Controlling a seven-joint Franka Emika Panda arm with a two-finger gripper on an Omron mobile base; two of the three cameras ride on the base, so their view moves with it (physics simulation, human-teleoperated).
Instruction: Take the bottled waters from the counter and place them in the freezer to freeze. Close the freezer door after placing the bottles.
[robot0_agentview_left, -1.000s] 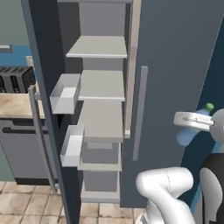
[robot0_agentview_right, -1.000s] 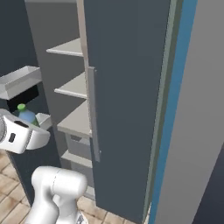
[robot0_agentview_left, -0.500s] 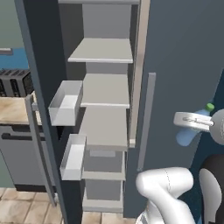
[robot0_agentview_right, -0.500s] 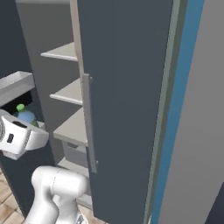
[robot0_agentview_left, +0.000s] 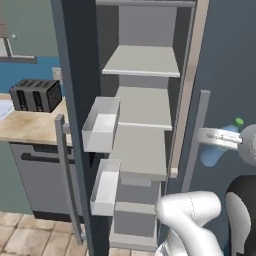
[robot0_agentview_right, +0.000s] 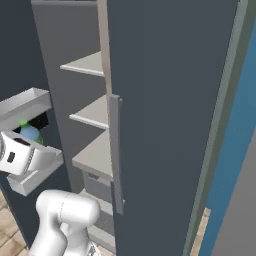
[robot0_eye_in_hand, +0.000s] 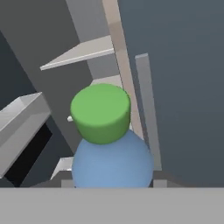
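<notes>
Your views have closed in on the freezer over the last second: the shelves and the freezer door now loom larger, while the arm keeps the same pose. That reads as the base driving you forward, not the things shifting, and it puts the open compartment ahead of the claw and off to its left.

The claw stays clenched on the blue bottle, green cap pointing up and tilted back towards the hand, with the closed plain door and its handle just beside it. I judge the placing step is near, but the bottle has not yet reached a shelf.

Count: one bottle in view, held; the grey one I cannot find. Three open shelves above a lower drawer section, two white door bins, two door handles. One toaster sits on the tabletop, well left of the claw.
</notes>
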